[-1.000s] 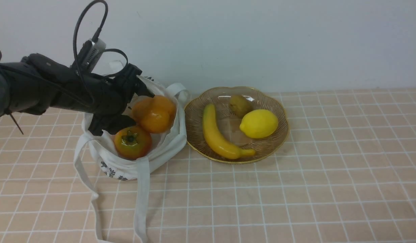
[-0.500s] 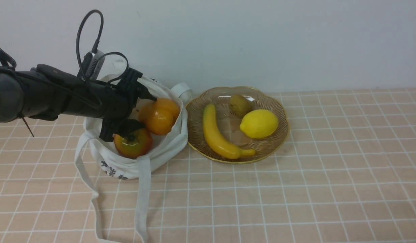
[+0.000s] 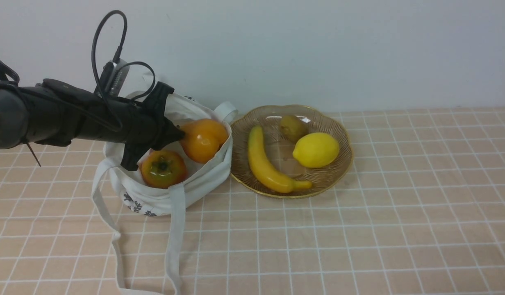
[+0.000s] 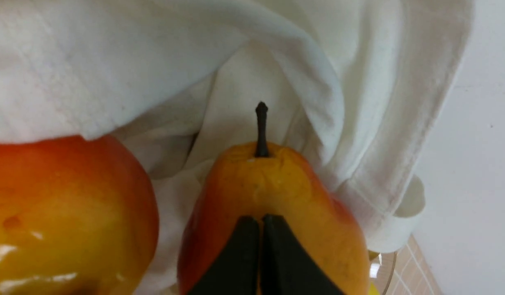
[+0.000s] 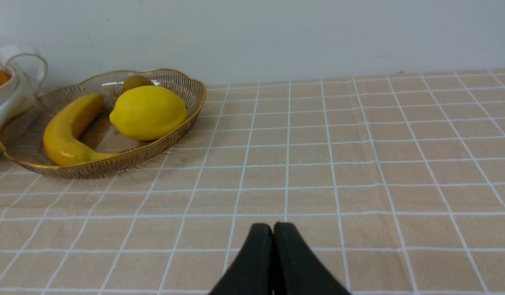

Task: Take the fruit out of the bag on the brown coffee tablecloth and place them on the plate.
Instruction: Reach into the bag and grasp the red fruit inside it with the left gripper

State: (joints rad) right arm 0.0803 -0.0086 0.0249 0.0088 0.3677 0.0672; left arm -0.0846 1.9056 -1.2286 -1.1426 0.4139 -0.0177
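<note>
The white bag (image 3: pixel 170 194) stands on the brown coffee tablecloth (image 3: pixel 359 229) with two fruit in it. The plain orange fruit (image 3: pixel 204 139) has a dark stem in the left wrist view (image 4: pixel 273 184). The red-orange fruit with a green calyx (image 3: pixel 163 168) lies in front of it. My left gripper (image 3: pixel 176 134) is shut with its fingers pressed together against the orange fruit's side, holding nothing. The amber plate (image 3: pixel 346 164) sits just right of the bag. My right gripper (image 5: pixel 273 229) is shut and empty above the bare cloth.
On the plate lie a banana (image 3: pixel 264 162), a lemon (image 3: pixel 316 149) and a kiwi (image 3: pixel 291 127). The bag's long straps (image 3: pixel 174 241) trail toward the front edge. A white wall stands behind.
My left gripper's jaws closed on nothing from open. The orange fruit slid right toward the plate, and the bag's rim shifted right with it.
</note>
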